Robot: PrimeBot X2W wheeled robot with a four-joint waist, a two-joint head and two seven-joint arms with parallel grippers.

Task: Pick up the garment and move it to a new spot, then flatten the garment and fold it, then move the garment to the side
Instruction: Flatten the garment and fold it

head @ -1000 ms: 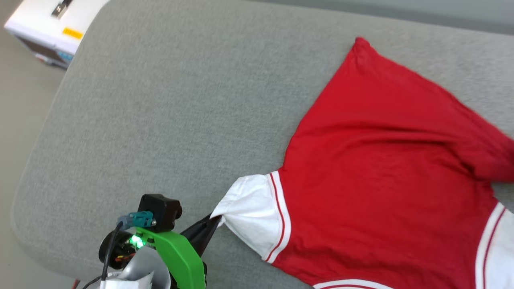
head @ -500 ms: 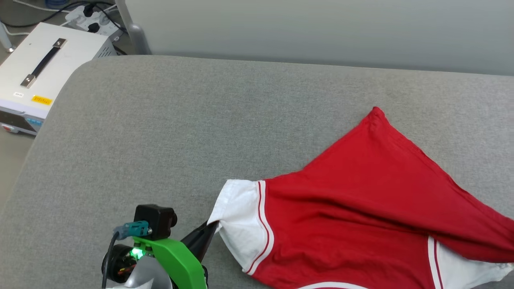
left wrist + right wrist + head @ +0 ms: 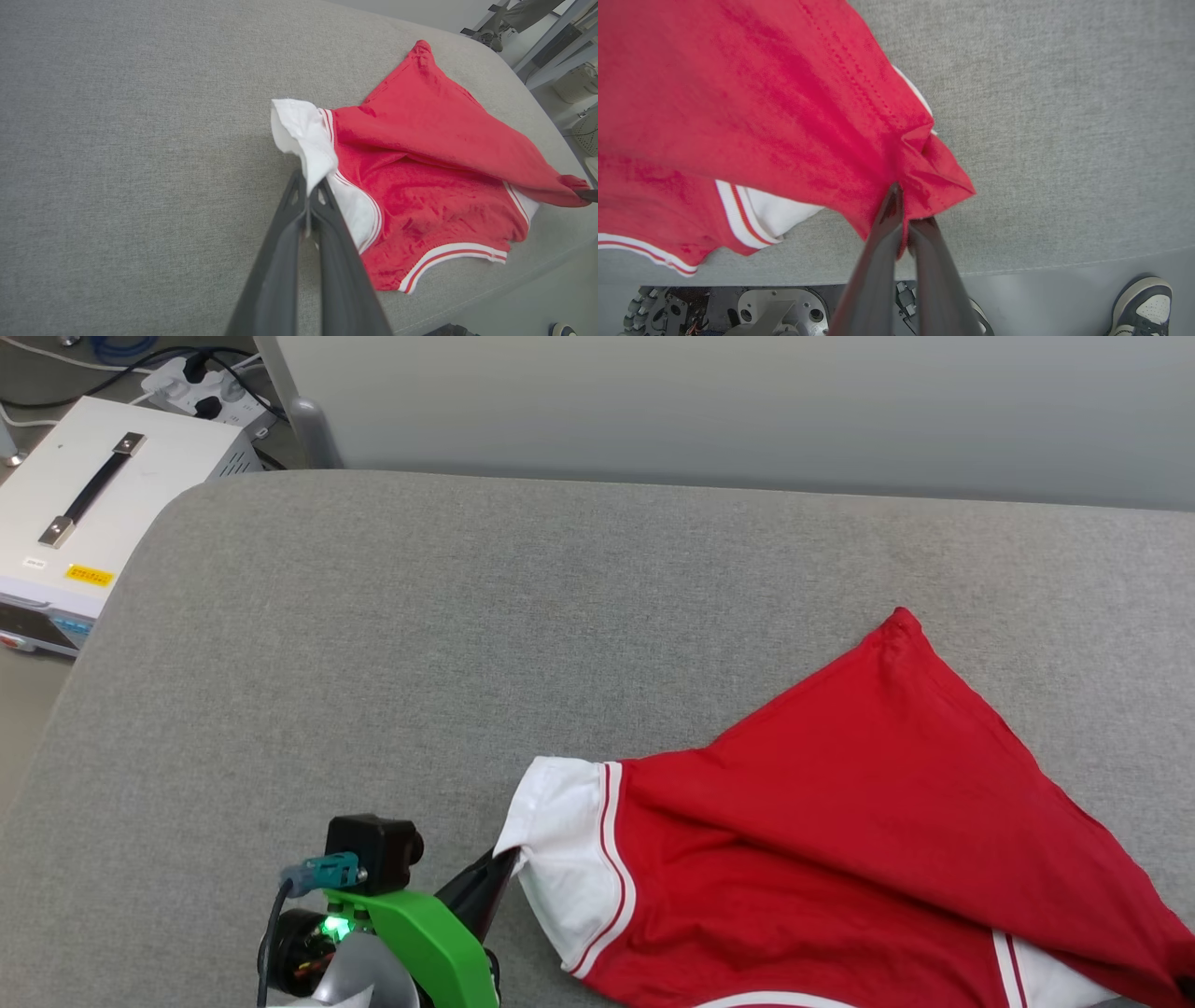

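Nearest the robot, at about 7 o'clock in the head view, the left gripper (image 3: 505,861) has its two dark fingers clenched on the edge of the white sleeve (image 3: 560,840); the left wrist view shows the same pinch, with the sleeve cuff bunched over the fingertips of the left gripper (image 3: 308,185). The right gripper (image 3: 903,207) is likewise clamped, grasping a red corner of the cloth, which puckers into folds just above the fingertips; below it in that view lie the edge of the pad and a person's shoe (image 3: 1143,303) at 4 o'clock.

The garment (image 3: 840,821) sits at 4 to 5 o'clock on the grey padded surface (image 3: 373,663), near its front edge. It hangs stretched between the two grips; a red flap is doubled over the body, one pointed corner reaches toward 1 o'clock, and the striped trim shows along the near side; no lettering is visible. Much of the cloth seems to rest on the pad.

Farther off, at 10 o'clock, a white box with a handle (image 3: 103,513) stands beside the pad.

My judgement: the pick-up is made and the shift to a new spot is in hand; flattening, folding and setting aside all remain.
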